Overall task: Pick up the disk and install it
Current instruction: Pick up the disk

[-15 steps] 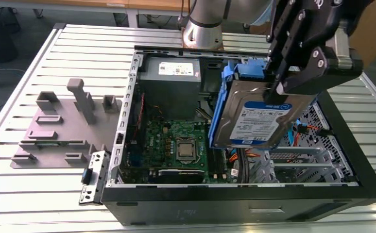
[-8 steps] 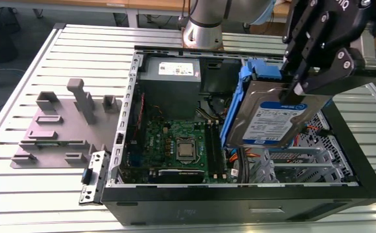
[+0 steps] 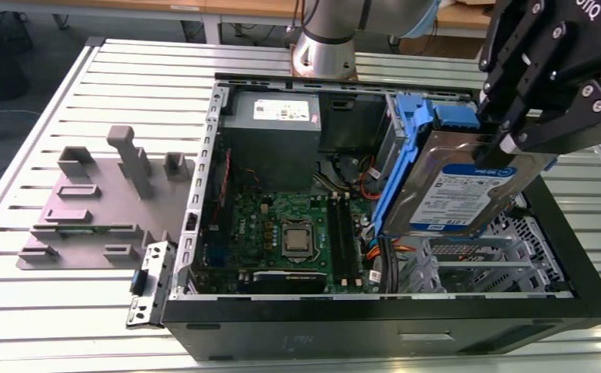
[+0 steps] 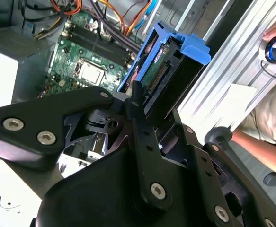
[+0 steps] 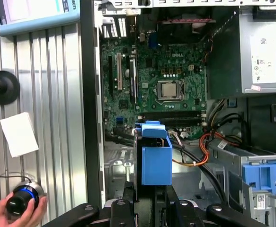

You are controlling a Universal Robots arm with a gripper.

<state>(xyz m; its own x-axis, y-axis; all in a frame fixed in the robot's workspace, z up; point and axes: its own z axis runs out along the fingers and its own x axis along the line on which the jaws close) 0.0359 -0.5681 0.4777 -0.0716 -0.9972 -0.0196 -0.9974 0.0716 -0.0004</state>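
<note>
The disk (image 3: 461,194) is a silver drive with a white and blue label and blue rails along its edges. It hangs tilted above the open computer case (image 3: 383,320), over the metal drive cage (image 3: 487,250) at the exterior view's right. My gripper (image 3: 508,144) is shut on the disk's upper end. In both wrist views the disk (image 4: 175,71) (image 5: 155,158) shows end-on between the black fingers (image 4: 137,106), with the motherboard (image 5: 161,71) beyond it.
Inside the case are a grey power supply (image 3: 275,124), loose orange and black cables (image 5: 199,151) and another blue bracket (image 5: 265,175). A grey fixture plate (image 3: 83,210) lies at the exterior view's left. A person's hand (image 5: 22,205) holds a knob beside the case.
</note>
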